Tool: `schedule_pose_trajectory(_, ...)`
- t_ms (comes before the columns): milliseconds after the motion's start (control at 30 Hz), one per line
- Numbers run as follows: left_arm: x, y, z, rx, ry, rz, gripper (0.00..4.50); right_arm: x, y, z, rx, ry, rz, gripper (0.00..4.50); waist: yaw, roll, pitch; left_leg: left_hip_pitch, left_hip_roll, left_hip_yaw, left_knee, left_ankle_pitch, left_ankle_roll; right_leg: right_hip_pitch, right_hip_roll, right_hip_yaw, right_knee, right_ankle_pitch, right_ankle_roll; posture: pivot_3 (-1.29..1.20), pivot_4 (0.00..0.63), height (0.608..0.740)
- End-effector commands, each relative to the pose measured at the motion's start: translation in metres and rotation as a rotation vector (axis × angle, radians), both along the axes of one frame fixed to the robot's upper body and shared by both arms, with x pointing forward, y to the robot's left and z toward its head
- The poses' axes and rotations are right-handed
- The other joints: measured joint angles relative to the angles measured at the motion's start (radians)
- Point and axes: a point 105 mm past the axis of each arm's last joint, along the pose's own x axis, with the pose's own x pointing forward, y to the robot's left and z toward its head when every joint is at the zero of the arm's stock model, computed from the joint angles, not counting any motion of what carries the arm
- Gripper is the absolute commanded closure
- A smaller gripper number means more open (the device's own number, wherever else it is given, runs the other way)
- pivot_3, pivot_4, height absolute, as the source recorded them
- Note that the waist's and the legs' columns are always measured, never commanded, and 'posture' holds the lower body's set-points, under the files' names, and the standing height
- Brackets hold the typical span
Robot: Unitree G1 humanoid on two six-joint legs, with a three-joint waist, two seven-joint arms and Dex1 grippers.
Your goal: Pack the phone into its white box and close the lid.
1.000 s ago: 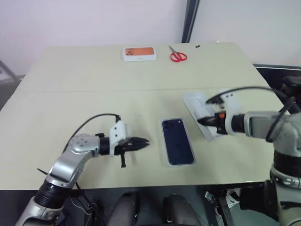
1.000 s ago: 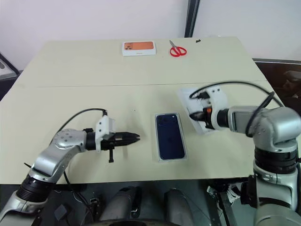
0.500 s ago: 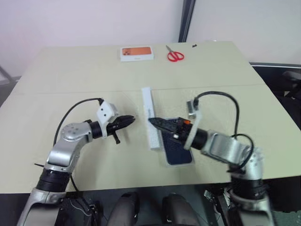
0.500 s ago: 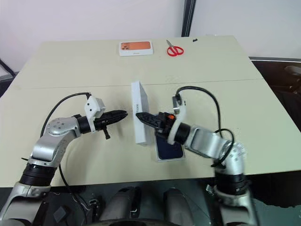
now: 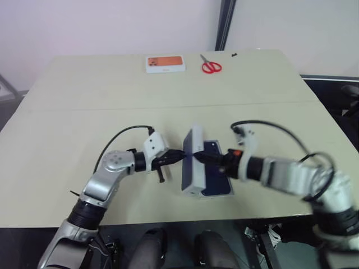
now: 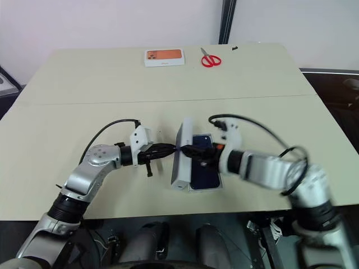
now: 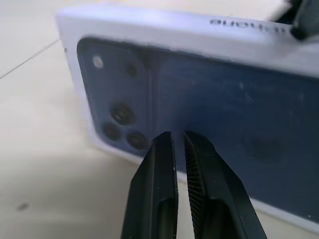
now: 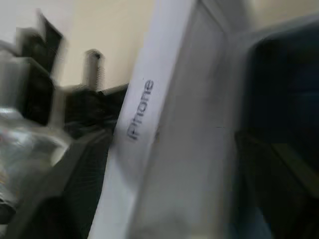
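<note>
The lid (image 5: 192,159) stands on its long edge, leaning over the left side of the white box (image 5: 216,194). The dark blue phone (image 5: 217,174) lies inside that box. My left gripper (image 5: 178,155) is shut, and its tips meet the lid's outer face, where the phone picture (image 7: 224,84) is printed. My right gripper (image 5: 199,158) reaches in from the other side. It is open, with the lid's long wall marked "iPhone" (image 8: 142,109) between its spread fingers (image 8: 279,169).
A smaller box with an orange picture (image 5: 165,63) and red scissors (image 5: 212,67) lie at the table's far edge. The white box sits close to the table's front edge (image 5: 185,221).
The right gripper carried the lid from the right side over to the box, then opened. The left gripper moved right, up to the lid's outer face. The lid now leans over the box.
</note>
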Motion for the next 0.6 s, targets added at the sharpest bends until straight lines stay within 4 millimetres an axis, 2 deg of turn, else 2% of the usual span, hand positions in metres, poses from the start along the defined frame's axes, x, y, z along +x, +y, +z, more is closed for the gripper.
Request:
schedule_pose_trajectory(33, -0.01, -0.023, 0.013, -0.007, -0.052, -0.08, 4.11, 0.006, -0.018, 0.024, -0.106, -0.094, 0.068, 0.57, -0.001, -0.001, -0.001, 0.0, 0.0, 0.0, -0.001, 0.0, 0.0, 0.0, 0.0, 0.0, 0.0, 0.0, 0.0, 0.0, 0.15, 0.74)
schedule_pose_trajectory(133, -0.014, -0.036, 0.016, -0.012, -0.063, -0.114, 4.11, 0.017, -0.034, 0.035, -0.274, -0.21, 0.085, 0.57, -0.001, -0.001, -0.001, 0.0, 0.001, 0.0, -0.001, 0.0, 0.0, 0.0, 0.001, 0.0, -0.001, 0.0, 0.0, 0.0, 0.15, 0.74)
schedule_pose_trajectory(200, -0.012, -0.039, 0.021, -0.037, -0.062, -0.106, 4.11, 0.019, -0.04, 0.032, -0.386, -0.262, 0.123, 1.08, 0.001, -0.001, -0.001, 0.0, 0.001, 0.0, 0.0, 0.0, 0.0, 0.0, 0.001, 0.0, -0.001, 0.0, 0.0, 0.0, 0.15, 0.74)
schedule_pose_trajectory(300, -0.009, -0.036, 0.028, -0.061, -0.063, -0.078, 4.11, 0.016, -0.044, 0.024, -0.53, -0.333, 0.219, 2.43, 0.002, -0.001, -0.001, -0.001, 0.001, 0.0, 0.0, 0.0, 0.0, 0.0, 0.001, 0.0, -0.001, 0.0, 0.0, 0.0, 0.15, 0.74)
schedule_pose_trajectory(433, -0.002, -0.015, 0.038, -0.085, -0.055, 0.008, 4.11, 0.014, -0.043, 0.015, -0.659, -0.44, 0.34, 4.45, 0.002, -0.001, -0.001, -0.001, 0.001, 0.0, 0.0, 0.0, 0.0, 0.0, 0.001, 0.0, -0.001, 0.0, 0.0, 0.0, 0.15, 0.74)
schedule_pose_trajectory(500, 0.002, -0.002, 0.037, -0.062, -0.04, 0.058, 4.11, 0.014, -0.039, 0.01, -0.675, -0.47, 0.374, 4.45, 0.001, -0.001, -0.001, -0.001, 0.001, 0.0, 0.0, 0.0, 0.0, -0.001, 0.001, 0.0, -0.001, 0.0, 0.0, 0.0, 0.15, 0.74)
schedule_pose_trajectory(600, 0.006, 0.017, 0.023, 0.043, -0.001, 0.12, 4.11, 0.012, -0.033, 0.001, -0.711, -0.493, 0.426, 4.45, 0.001, -0.001, -0.001, 0.0, 0.001, 0.0, 0.0, 0.0, 0.0, -0.001, 0.001, 0.0, 0.0, 0.0, 0.0, 0.0, 0.15, 0.74)
